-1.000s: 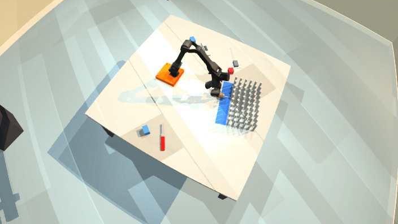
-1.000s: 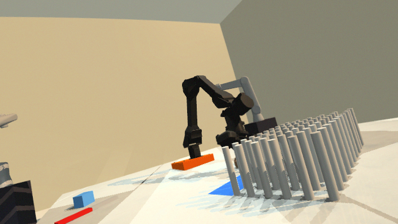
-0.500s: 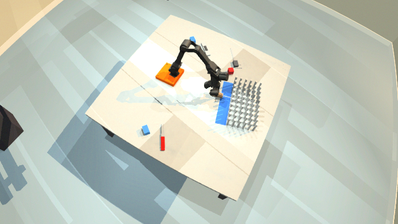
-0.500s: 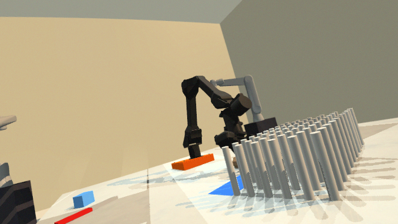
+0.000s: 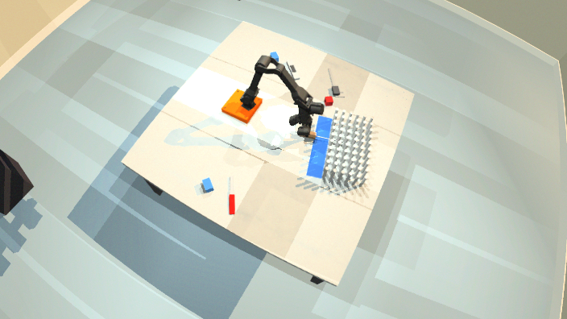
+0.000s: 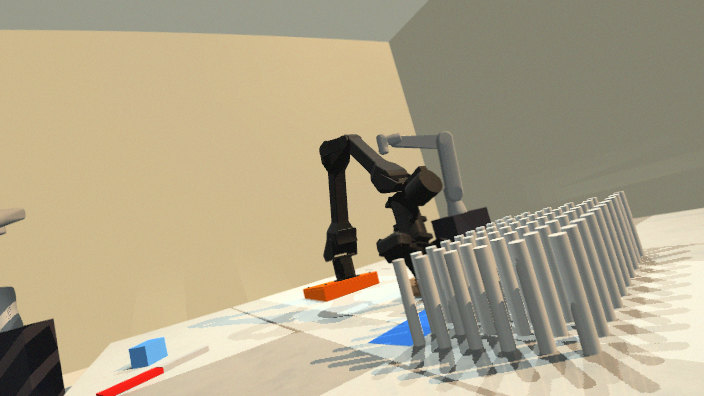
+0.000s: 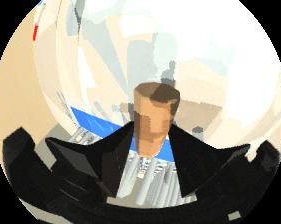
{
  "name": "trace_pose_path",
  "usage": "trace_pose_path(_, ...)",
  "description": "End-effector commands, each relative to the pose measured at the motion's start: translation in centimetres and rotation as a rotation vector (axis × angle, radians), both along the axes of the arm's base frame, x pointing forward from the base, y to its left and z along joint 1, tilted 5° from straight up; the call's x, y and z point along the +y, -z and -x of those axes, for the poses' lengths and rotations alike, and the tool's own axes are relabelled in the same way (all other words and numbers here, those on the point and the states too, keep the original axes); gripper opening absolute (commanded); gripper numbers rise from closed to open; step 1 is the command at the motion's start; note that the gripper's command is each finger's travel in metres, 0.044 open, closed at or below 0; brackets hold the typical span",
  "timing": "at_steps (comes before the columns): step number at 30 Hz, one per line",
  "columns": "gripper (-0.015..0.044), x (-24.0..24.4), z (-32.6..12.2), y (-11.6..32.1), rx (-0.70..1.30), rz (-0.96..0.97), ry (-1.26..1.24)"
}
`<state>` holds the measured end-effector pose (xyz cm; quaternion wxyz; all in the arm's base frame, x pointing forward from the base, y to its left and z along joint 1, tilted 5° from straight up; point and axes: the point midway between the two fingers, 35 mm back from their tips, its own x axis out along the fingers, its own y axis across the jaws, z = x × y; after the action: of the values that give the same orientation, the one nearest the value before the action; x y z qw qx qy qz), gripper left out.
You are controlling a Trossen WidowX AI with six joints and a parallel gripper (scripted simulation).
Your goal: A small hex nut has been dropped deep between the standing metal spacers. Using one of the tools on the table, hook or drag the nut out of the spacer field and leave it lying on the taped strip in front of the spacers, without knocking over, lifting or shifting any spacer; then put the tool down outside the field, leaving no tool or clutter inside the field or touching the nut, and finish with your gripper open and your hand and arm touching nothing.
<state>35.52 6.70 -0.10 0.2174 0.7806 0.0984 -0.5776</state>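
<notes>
My gripper [image 5: 308, 133] [image 7: 151, 126] is shut on the wooden handle [image 5: 312, 135] [image 6: 415, 288] [image 7: 153, 117] of a tool. A thin pale shaft [image 5: 321, 137] runs from the handle across the blue taped strip [image 5: 318, 156] [image 6: 399, 332] [image 7: 93, 119] toward the spacers. The grey metal spacers [image 5: 351, 148] [image 6: 493, 288] [image 7: 147, 175] stand upright in a dense field beyond the strip. The tool's far end is hidden or too small to tell among them. I cannot make out the hex nut in any view.
A red cube [image 5: 329, 101] and a dark-handled tool [image 5: 335, 90] lie near the field's far corner. Another dark-handled tool [image 5: 292, 68] and a blue block [image 5: 274, 55] are behind the arm. A red-handled tool [image 5: 231, 204] [image 6: 129, 381] and a blue block [image 5: 208, 184] [image 6: 146, 352] lie near the opposite edge.
</notes>
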Motion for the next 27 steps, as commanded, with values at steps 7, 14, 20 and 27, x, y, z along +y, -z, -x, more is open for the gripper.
trace_pose_path(7,0.0000,-0.3,0.7,-0.1,-0.001,0.002,-0.003)
trace_pose_path(14,0.0000,-0.5,1.0,-0.1,-0.001,0.002,-0.003)
trace_pose_path(20,0.0000,-0.6,1.4,-0.1,0.000,0.002,-0.003)
trace_pose_path(27,0.0000,-0.8,1.7,-0.1,0.000,0.003,-0.003)
